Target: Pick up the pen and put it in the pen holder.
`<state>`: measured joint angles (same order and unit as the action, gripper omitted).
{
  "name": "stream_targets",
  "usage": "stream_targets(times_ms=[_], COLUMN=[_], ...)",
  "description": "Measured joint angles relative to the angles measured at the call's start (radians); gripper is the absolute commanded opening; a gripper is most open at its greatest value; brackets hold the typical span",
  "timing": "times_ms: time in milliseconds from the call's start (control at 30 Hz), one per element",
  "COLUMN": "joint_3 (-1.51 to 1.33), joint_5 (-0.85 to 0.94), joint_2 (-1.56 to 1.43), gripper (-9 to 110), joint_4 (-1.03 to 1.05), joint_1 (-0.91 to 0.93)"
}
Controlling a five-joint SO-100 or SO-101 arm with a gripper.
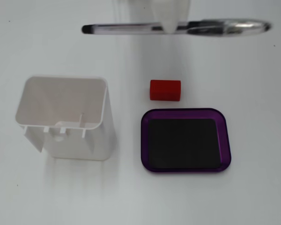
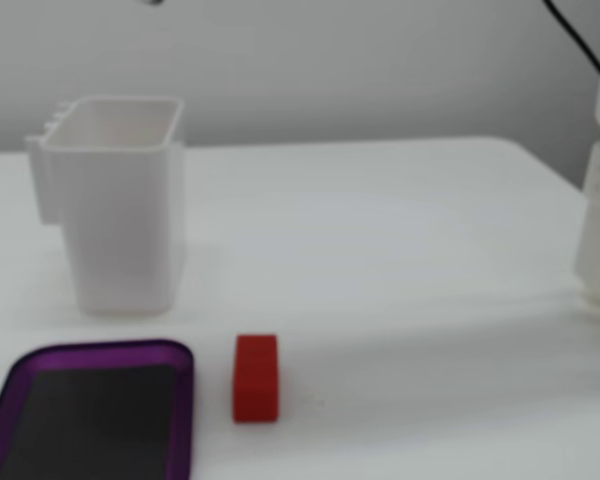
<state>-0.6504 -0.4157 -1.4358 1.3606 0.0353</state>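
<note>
- Lettering: none readable on anything here.
- Pen holder (image 1: 61, 117) stands at left in both fixed views, open top, seemingly nothing inside but its dividers.
- Pen (image 1: 178, 28) hangs level and blurred near the top edge, above the table, gripper (image 1: 168, 26) fingers clenched on its middle.
- Red block (image 1: 165, 90) sits just above the purple tray (image 1: 145, 140), apart.

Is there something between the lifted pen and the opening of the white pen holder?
Nothing visible. The pen is held above the table; the pen holder stands open and looks empty. The red block and purple tray lie off to the side.
</note>
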Motion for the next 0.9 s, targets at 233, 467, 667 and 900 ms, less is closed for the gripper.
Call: stream_targets(times_ms=[233,467,667,900], joint_3=[0.103,0.141,0.141,0.141], joint_5=[-0.091,-0.126,-0.179,-0.186], joint_2=[0.118,0.196,0.253,0.265], gripper=[-1,-1,-1,0], joint_4=[0.006,-0.041,-0.066,-0.104], joint_1=[0.069,0.067,0.061,0.078])
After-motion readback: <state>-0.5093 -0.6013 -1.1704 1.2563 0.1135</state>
